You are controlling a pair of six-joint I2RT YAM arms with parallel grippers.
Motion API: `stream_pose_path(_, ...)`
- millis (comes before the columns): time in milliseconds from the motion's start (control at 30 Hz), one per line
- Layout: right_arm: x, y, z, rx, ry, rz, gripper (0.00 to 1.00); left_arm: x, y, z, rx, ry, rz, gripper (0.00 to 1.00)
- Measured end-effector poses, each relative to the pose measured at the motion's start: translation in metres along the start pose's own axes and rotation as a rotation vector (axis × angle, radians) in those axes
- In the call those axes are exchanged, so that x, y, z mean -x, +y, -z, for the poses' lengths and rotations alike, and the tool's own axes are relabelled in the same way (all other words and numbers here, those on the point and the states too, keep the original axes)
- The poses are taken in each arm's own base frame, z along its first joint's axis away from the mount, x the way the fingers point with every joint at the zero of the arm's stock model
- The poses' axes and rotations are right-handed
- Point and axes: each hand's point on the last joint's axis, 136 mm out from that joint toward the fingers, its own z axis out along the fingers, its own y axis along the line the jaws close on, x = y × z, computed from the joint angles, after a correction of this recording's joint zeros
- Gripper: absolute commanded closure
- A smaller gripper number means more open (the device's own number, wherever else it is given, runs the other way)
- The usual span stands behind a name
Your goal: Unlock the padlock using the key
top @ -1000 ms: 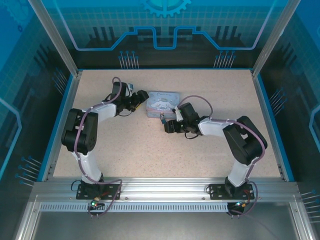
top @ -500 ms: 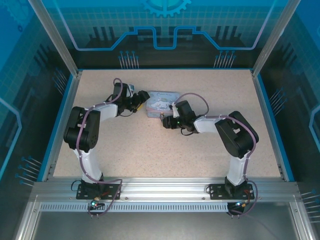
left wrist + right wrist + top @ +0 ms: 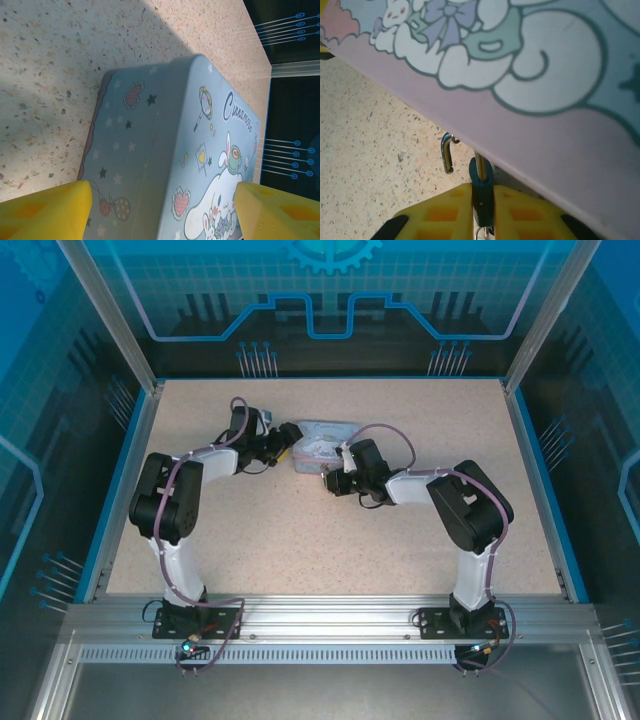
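Broadly, the speckled table [image 3: 250, 530] carries a pale blue cartoon tin [image 3: 320, 435] just past its middle, long axis running 9 to 3 o'clock in the top view. Both arms reach in on it.

At the tin's 9 o'clock end sits the left gripper [image 3: 162, 192]. Its yellow fingers [image 3: 45, 212] are spread wide with the tin's end between them, and no squeeze on the tin is evident.

At the tin's 6 o'clock edge sits the right gripper [image 3: 482, 190], its fingers drawn together on the body of the padlock [image 3: 481, 175], one against each side.

The padlock is a small dark teal block against the tin's near wall. In the right wrist view its long axis runs 12 to 6 o'clock. The silver shackle [image 3: 448, 152] points to 12, toward the tin, with one leg hooked free out at 10 o'clock.

That leaves the keyhole end facing 6 o'clock, back between the fingers, where I cannot see it. The key I cannot make out with any certainty. By my judgement it must enter along that axis from 6 o'clock, and the left arm is the free one.
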Motion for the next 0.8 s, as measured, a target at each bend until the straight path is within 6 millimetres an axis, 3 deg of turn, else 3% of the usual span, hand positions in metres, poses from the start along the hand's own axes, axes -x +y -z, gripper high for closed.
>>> stream_pose_path(400, 0.002, -0.013, 0.009, -0.170, 0.005, 0.039, 1.00, -0.026, 0.006, -0.004, 0.012, 0.034, 0.024, 0.24)
stream_pose_path(800, 0.003, -0.051, 0.035, -0.405, 0.016, 0.001, 1.00, -0.068, -0.023, -0.002, -0.041, 0.077, 0.014, 0.24)
